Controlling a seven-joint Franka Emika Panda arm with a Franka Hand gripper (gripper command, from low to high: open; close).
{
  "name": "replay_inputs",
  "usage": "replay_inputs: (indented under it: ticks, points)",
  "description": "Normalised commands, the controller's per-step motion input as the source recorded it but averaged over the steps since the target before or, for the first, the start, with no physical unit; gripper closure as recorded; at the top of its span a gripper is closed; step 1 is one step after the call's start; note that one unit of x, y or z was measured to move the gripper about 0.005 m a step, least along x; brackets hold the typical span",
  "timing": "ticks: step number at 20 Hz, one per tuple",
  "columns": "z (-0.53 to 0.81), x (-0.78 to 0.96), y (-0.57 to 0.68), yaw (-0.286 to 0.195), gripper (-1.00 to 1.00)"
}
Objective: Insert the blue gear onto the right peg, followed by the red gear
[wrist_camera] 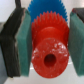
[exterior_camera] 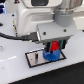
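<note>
My gripper (exterior_camera: 52,49) is shut on the red gear (exterior_camera: 52,47), holding it low over the white plate with the black border (exterior_camera: 34,60). Directly under it, the blue gear (exterior_camera: 51,56) lies flat on the plate. In the wrist view the red gear (wrist_camera: 48,49) fills the gap between the teal pads (wrist_camera: 21,42), its centre hole facing the camera. The blue gear's toothed rim (wrist_camera: 47,9) shows behind it. The right peg is hidden by the gears and the gripper.
The plate lies on a white table (exterior_camera: 15,72). A black cable (exterior_camera: 15,36) runs to the wrist from the exterior view's left. The arm's white body (exterior_camera: 35,10) fills the upper part of that view.
</note>
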Motion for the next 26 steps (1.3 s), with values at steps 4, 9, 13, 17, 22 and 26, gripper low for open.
replay_inputs:
  ticks: [4,9,13,17,22,26]
  points:
    - [-0.08,0.04,0.01,0.0,1.0]
    - [0.13,0.09,-0.03,0.0,1.0]
    - [0.34,0.13,-0.04,0.0,1.0]
    - [0.1,0.15,-0.05,0.0,1.0]
    - [-0.07,0.13,-0.04,0.0,1.0]
    - [-0.12,0.16,-0.02,0.0,1.0]
